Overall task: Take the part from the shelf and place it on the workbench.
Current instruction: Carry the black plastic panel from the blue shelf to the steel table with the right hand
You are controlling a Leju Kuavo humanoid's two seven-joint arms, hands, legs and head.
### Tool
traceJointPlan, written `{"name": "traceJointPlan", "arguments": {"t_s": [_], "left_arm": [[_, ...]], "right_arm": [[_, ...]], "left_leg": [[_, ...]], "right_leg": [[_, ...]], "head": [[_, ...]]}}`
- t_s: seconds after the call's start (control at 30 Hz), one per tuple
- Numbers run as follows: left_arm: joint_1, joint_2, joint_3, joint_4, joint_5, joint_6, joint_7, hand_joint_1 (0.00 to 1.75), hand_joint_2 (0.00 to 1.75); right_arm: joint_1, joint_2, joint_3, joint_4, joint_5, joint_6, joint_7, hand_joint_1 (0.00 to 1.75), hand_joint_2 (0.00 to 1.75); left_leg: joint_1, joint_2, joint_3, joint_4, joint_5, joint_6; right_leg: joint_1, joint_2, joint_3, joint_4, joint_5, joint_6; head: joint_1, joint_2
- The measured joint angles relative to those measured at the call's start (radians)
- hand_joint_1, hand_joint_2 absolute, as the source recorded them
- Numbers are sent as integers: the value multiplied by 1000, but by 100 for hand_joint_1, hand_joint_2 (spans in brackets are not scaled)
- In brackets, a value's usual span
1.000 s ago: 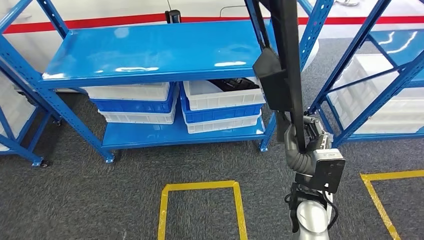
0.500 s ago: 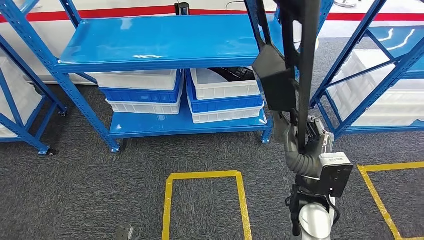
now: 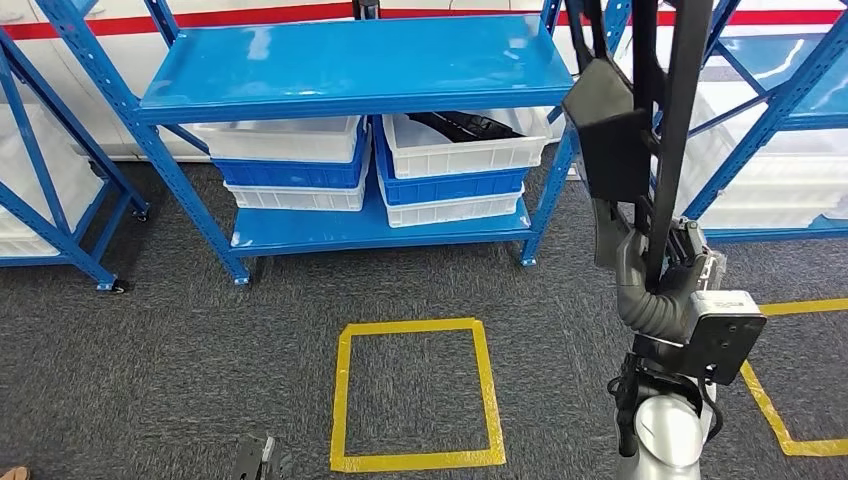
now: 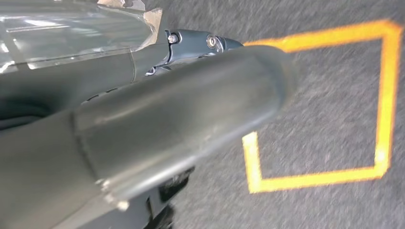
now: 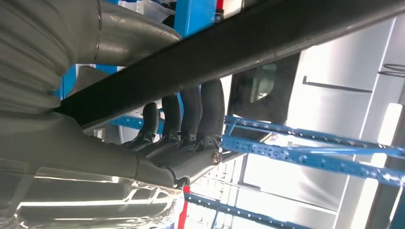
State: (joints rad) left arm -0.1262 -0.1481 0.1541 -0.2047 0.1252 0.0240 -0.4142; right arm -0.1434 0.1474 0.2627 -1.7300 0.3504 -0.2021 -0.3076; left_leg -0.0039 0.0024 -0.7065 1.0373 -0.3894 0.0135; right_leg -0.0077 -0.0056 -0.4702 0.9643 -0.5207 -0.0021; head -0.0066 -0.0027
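Black part (image 3: 640, 130) stood upright in the right hand (image 3: 655, 270), fingers (image 5: 191, 114) wrapped round it | left hand: cannot tell | view had swung since a moment ago, blue shelf (image 3: 360, 60) now further right | carrying on, no tabletop seen yet

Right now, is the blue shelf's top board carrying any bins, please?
No, the top board is bare in the head view; the white bins sit beneath it.

light: bright, even — glare on shelf top (image 3: 350, 55) | left wrist view blurred — right wrist view backlit
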Motion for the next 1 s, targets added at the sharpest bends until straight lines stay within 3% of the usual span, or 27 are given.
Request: {"name": "traceJointPlan", "arguments": {"t_s": [0.07, 0.1, 0.13, 0.2, 0.23, 0.27, 0.33, 0.37, 0.43, 0.47, 0.5, 0.57, 0.6, 0.63, 0.67, 0.7, 0.77, 0.8, 0.83, 0.9, 0.97, 1.0], "left_arm": [[-5, 4, 5, 0, 2, -6, 34, 0, 0], [-10, 6, 7, 0, -4, -4, 53, 0, 0], [-15, 9, 7, 0, -11, -2, 71, 0, 0], [-23, 13, 8, -1, -17, -2, 99, 0, 0], [-28, 15, 8, -1, -17, -4, 108, 0, 0], [-33, 17, 8, -3, -18, -5, 112, 0, 0], [-43, 20, 9, -7, -21, -4, 116, 0, 0], [-48, 21, 9, -8, -23, -4, 117, 0, 0], [-50, 21, 9, -8, -24, -3, 118, 0, 0], [-50, 20, 10, -8, -24, -3, 119, 0, 0], [-50, 20, 10, -8, -24, -2, 120, 0, 0], [-50, 20, 11, -8, -24, -2, 120, 0, 0], [-50, 20, 11, -9, -24, -2, 120, 0, 0], [-50, 20, 11, -9, -24, -2, 120, 0, 0], [-49, 20, 11, -9, -23, -2, 120, 0, 0], [-49, 20, 12, -9, -22, -2, 120, 0, 0], [-48, 20, 17, -9, -20, -2, 120, 0, 0], [-48, 21, 19, -9, -19, -2, 120, 0, 0], [-48, 21, 21, -9, -19, -2, 120, 0, 0], [-48, 24, 22, -10, -19, -1, 120, 0, 0], [-43, 26, 24, -10, -16, 0, 119, 0, 0], [-40, 27, 26, -9, -13, 0, 118, 0, 0]], "right_arm": [[-15, -12, -7, 3, -17, -10, 0, 175, 175], [-21, -19, -12, 5, -24, -15, 0, 175, 175], [-27, -26, -17, 8, -28, -18, 0, 175, 175], [-33, -38, -27, 14, -33, -23, 0, 175, 175], [-36, -42, -32, 17, -34, -22, 0, 175, 175], [-40, -46, -36, 19, -33, -21, 0, 175, 175], [-52, -53, -44, 22, -25, -17, 3, 175, 175], [-62, -56, -46, 25, -20, -14, 5, 175, 175], [-84, -60, -48, 38, -11, -9, 12, 175, 175], [-94, -62, -49, 47, -10, -8, 15, 175, 175], [-102, -65, -51, 55, -9, -7, 17, 175, 175], [-113, -69, -55, 70, -7, -7, 21, 175, 175], [-117, -71, -55, 76, -7, -7, 23, 175, 175], [-121, -72, -56, 82, -7, -7, 23, 175, 175], [-124, -74, -58, 88, -7, -7, 24, 175, 175], [-127, -74, -59, 94, -7, -7, 24, 175, 175], [-136, -75, -62, 105, -7, -7, 25, 175, 175], [-141, -75, -63, 109, -7, -7, 25, 175, 175], [-146, -74, -63, 113, -7, -7, 24, 175, 175], [-153, -74, -64, 120, -7, -7, 24, 175, 175], [-156, -73, -65, 130, -7, -7, 24, 175, 175], [-159, -73, -66, 135, -7, -7, 25, 175, 175]], "left_leg": [[7, -3, -21, 102, -117, -14], [10, -4, -29, 170, -160, -20], [12, -4, -31, 226, -174, -25], [18, -3, -2, 265, -136, -31], [21, -3, 37, 232, -109, -32], [23, -4, 88, 172, -102, -31], [20, -5, 184, 36, -128, -23], [16, -6, 207, -5, -145, -16], [10, -4, 203, -27, -137, 5], [9, -2, 193, -31, -122, 16], [10, 0, 179, -35, -106, 27], [12, 3, 147, -38, -74, 39], [12, 3, 129, -38, -59, 41], [12, 3, 111, -38, -45, 40], [13, 4, 92, -37, -31, 38], [13, 4, 74, -36, -16, 35], [14, 5, 43, -34, 10, 26], [13, 5, 30, -32, 22, 19], [11, 4, 22, -32, 35, 13], [9, 4, 14, -38, 62, 0], [12, 2, 8, -43, 70, -12], [15, 1, 1, -30, 44, -17]], "right_leg": [[-3, -2, -26, 2, 29, -12], [-2, -3, -41, 4, 43, -13], [-2, -4, -60, 8, 57, -11], [-4, -4, -100, 20, 79, -5], [-4, -5, -120, 29, 87, -1], [-5, -4, -137, 38, 95, 3], [-3, -5, -161, 52, 110, 16], [-2, -6, -166, 55, 119, 23], [-2, -7, -175, 51, 138, 39], [-2, -5, -184, 55, 133, 42], [-3, -2, -197, 73, 109, 41], [-6, 1, -228, 162, 19, 33], [-8, 2, -239, 227, -23, 32], [-10, 2, -243, 286, -45, 38], [-13, 2, -237, 326, -45, 49], [-15, 2, -218, 337, -26, 63], [-21, 2, -138, 263, 16, 82], [-21, 3, -76, 181, 12, 82], [-19, 5, -26, 108, -3, 75], [-11, 8, 18, 20, -31, 55], [-13, 5, -3, 21, -16, 34], [-15, 3, -11, 23, -4, 21]], "head": [[-4, 0], [-5, 0], [-5, 0], [-5, 0], [-6, 0], [-6, 0], [-5, 0], [-4, 0], [-4, 0], [-5, 0], [-2, 0], [3, 0], [7, 0], [8, 0], [8, 0], [9, 0], [9, 0], [9, 0], [7, 0], [4, 0], [1, 0], [1, 0]]}}
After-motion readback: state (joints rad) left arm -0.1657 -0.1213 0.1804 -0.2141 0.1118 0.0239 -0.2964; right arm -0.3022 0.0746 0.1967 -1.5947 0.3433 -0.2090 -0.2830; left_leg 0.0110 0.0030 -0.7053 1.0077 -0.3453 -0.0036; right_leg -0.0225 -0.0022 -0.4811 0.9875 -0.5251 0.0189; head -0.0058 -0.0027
